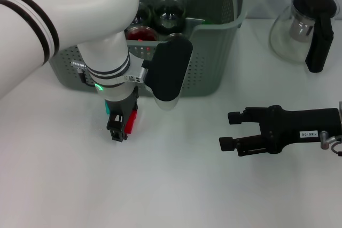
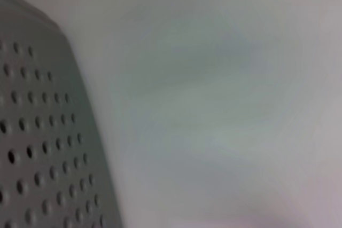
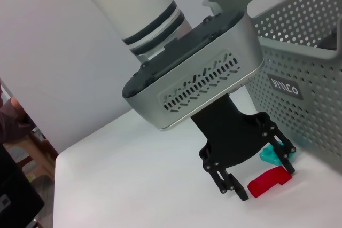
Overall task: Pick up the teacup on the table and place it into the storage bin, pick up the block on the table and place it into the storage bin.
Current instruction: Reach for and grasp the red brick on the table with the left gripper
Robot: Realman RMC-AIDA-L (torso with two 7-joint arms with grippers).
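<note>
The left wrist view is blurred and shows only a cut-off corner of the grey-green perforated plastic storage bin (image 2: 37,148) beside bare white tabletop (image 2: 224,105). In the head view the left gripper (image 1: 118,124) covers most of the red curved block (image 1: 131,119) between its jaws. A teal piece (image 3: 272,155) behind those jaws is mostly hidden.

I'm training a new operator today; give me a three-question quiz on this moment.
1. True or false: the left gripper is down at the table over a red block.
2. The right gripper is: A) inside the storage bin; B) above the table, open; C) gripping the glass pot.
3. Fill in: beside the red block lies a ____ block.

Key: 1 true; 2 B; 3 teal.
</note>
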